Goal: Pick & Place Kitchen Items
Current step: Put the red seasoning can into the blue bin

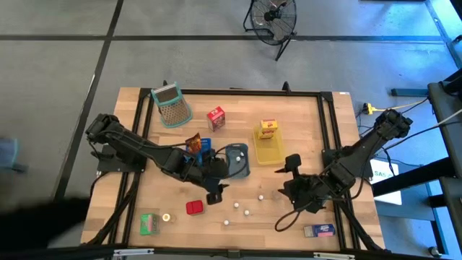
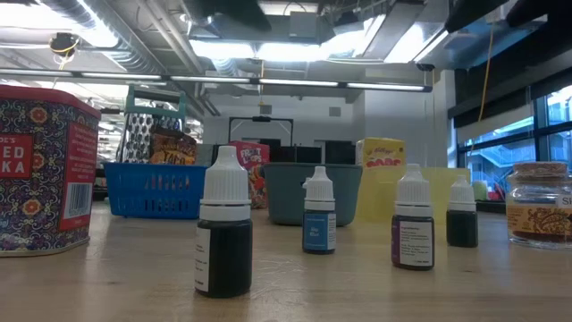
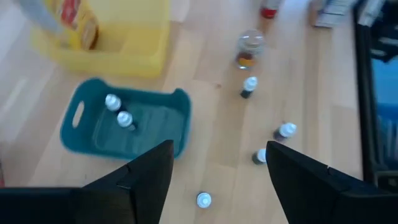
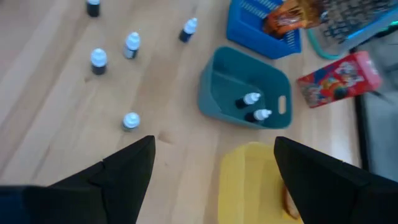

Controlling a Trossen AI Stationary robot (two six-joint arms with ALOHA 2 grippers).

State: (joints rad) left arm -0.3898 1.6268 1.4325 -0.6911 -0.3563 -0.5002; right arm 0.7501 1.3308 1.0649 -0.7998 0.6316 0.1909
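Small white-capped dropper bottles stand upright on the wooden table (image 1: 247, 212) (image 2: 223, 224). Two more stand inside the teal bin (image 1: 237, 160) (image 3: 124, 124) (image 4: 245, 90). My left gripper (image 1: 219, 185) (image 3: 219, 146) hovers open just near of the teal bin, above a standing bottle (image 3: 203, 200), and holds nothing. My right gripper (image 1: 287, 177) (image 4: 214, 142) hovers open to the right of the bin, near the yellow tray (image 1: 268, 148), also with nothing in it. A red tin (image 1: 194, 208), a green carton (image 1: 149, 222) and a small jar (image 1: 167, 217) stand at the near left.
A blue basket (image 1: 202, 144) with a brown packet stands left of the teal bin. A yellow carton (image 1: 268, 128) stands in the yellow tray. A red carton (image 1: 216, 118) and a green-rimmed box grater (image 1: 171, 105) stand farther back. A blue carton (image 1: 319, 231) lies near right.
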